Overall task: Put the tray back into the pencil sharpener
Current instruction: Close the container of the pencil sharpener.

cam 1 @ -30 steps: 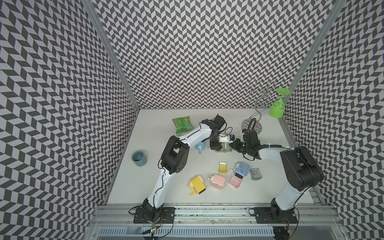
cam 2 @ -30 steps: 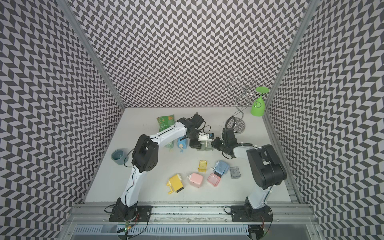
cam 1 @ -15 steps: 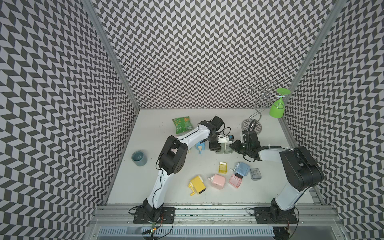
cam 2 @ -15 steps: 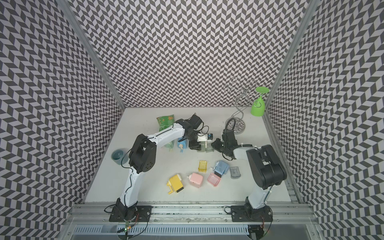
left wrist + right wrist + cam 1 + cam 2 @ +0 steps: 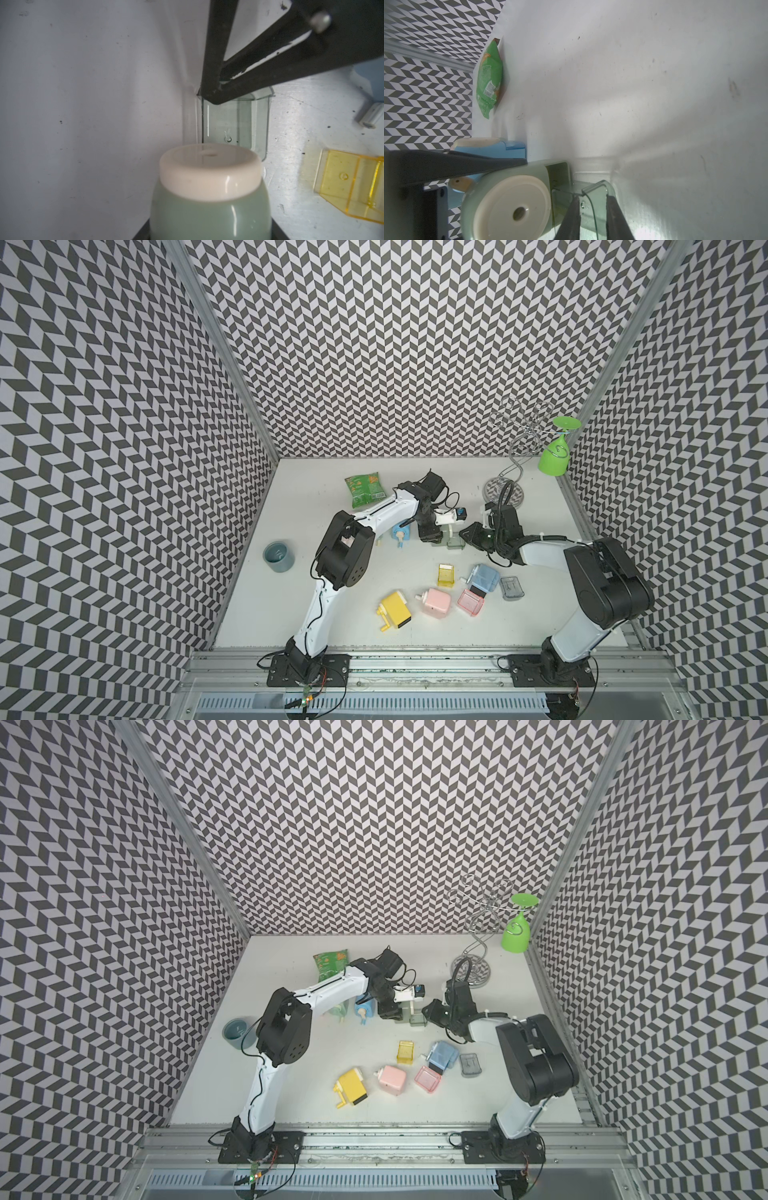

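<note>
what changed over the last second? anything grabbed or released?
Barely anything. Jaws of the right gripper have eased slightly apart around the outer end of the green tray; whether they still pinch it is unclear. Tray still part-way in the green pencil sharpener, left gripper still clamped on it. Everything else lies as before.

Both top views sit high above the front rail (image 5: 415, 659) at 6 o'clock and look steeply down toward the back wall (image 5: 395, 344) at 12 o'clock. They are far enough off to hold the whole counter (image 5: 291, 506), and they share nearly the same scene, shifted slightly sideways. The left wrist camera hangs very close over the green pencil sharpener (image 5: 209, 197), facing roughly 4 o'clock along it to the clear tray (image 5: 234, 120). The right wrist camera, equally near and low, faces roughly 9 o'clock past the right pincer (image 5: 592, 197) onto that same sharpener and tray.
</note>
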### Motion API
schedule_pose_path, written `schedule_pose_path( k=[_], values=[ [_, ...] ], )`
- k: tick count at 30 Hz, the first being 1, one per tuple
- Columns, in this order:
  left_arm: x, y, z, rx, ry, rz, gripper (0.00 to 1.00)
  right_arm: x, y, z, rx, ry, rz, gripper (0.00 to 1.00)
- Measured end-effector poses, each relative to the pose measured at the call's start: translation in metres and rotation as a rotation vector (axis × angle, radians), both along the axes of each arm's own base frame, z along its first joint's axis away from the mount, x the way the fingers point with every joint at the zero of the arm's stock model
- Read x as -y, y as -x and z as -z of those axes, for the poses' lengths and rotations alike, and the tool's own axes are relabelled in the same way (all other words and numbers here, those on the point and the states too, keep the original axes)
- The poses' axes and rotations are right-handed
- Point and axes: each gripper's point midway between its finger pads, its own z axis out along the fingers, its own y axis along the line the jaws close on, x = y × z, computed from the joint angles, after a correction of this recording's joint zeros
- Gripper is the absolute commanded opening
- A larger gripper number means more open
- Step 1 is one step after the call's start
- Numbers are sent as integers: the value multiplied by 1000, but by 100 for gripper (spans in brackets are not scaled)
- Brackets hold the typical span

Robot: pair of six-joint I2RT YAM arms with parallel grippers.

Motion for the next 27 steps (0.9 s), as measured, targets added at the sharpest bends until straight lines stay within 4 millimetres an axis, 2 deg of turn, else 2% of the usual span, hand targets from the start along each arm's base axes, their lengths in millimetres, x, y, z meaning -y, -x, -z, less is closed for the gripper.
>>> schedule_pose_path(
  k=[4, 9, 15, 27],
  values=[
    [0, 0, 0, 4, 1, -1, 56, 1, 3, -1, 4, 10, -10, 33],
    [0, 0, 0, 6, 1, 1, 56, 2, 5, -1, 13, 29, -26, 34],
    [-1, 0, 0, 13, 4, 6, 55, 0, 12, 5, -1, 67, -49, 29],
    [-1, 2, 0, 27, 5, 42, 54, 1, 12, 9, 1, 96, -48, 19]
  ],
)
